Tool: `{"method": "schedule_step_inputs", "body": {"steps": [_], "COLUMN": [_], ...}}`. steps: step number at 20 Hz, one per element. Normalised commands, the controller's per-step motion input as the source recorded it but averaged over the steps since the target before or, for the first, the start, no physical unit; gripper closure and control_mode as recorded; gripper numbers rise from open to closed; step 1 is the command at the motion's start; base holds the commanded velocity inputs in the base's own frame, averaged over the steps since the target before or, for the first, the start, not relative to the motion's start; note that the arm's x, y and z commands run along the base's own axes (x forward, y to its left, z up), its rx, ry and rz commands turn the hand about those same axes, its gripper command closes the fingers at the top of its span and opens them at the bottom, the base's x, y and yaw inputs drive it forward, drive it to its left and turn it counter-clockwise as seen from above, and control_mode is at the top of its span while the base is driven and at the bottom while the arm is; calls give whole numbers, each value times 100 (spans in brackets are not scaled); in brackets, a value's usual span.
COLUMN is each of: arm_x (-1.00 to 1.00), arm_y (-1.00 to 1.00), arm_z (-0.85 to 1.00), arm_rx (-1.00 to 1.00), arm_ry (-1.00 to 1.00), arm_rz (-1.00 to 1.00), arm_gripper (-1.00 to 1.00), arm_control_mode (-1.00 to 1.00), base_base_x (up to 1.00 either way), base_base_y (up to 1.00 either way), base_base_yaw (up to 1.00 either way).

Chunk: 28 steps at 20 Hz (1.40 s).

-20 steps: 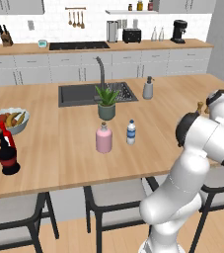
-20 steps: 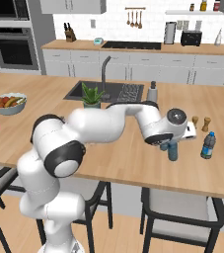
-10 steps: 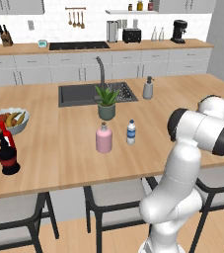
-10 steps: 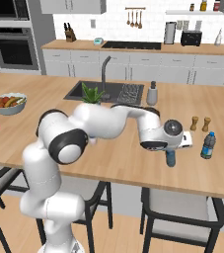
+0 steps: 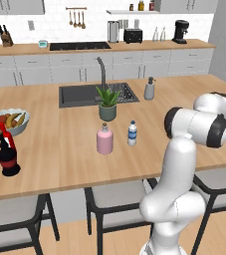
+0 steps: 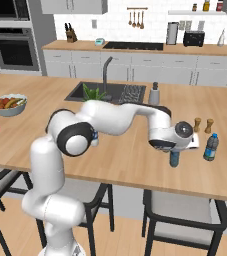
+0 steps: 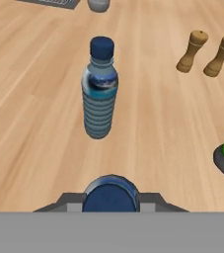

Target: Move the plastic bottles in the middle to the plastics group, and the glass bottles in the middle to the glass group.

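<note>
The jaws are clamped on the dark teal bottle (image 6: 174, 159); its round blue top sits between the finger tips in the hand view. Over the last second the wrist has drifted slightly right and down while the elbow swung, so the bottle now hangs close over the wooden surface (image 6: 135, 165), near the plastics group. I judge it is being held up there. Ahead stands a ribbed, clear water bottle (image 7: 99, 94) with a dark blue cap, and beyond it two turned brown shakers (image 7: 205, 53). The squat pink bottle (image 5: 104, 140) and the slim white bottle (image 5: 132, 133) wait mid-surface, well apart from the glossy black bottle (image 5: 7, 157).
</note>
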Motion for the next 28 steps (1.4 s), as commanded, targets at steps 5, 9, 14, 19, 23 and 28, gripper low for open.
{"method": "schedule_step_inputs", "body": {"steps": [5, 9, 14, 19, 23, 28], "arm_x": [8, 30, 27, 21, 15, 5], "arm_y": [0, 0, 0, 0, 0, 0], "arm_z": [-1, 0, 0, 0, -5, -30], "arm_rx": [0, 0, 0, 0, 0, 0], "arm_ry": [0, 0, 1, 0, 1, 5], "arm_rz": [0, 0, 0, 0, 0, 0], "arm_gripper": [100, 100, 100, 100, 100, 100], "arm_control_mode": [-100, -100, -100, -100, -100, -100], "base_base_x": [0, 0, 0, 0, 0, 0], "base_base_y": [0, 0, 0, 0, 0, 0], "base_base_yaw": [0, 0, 0, 0, 0, 0]}}
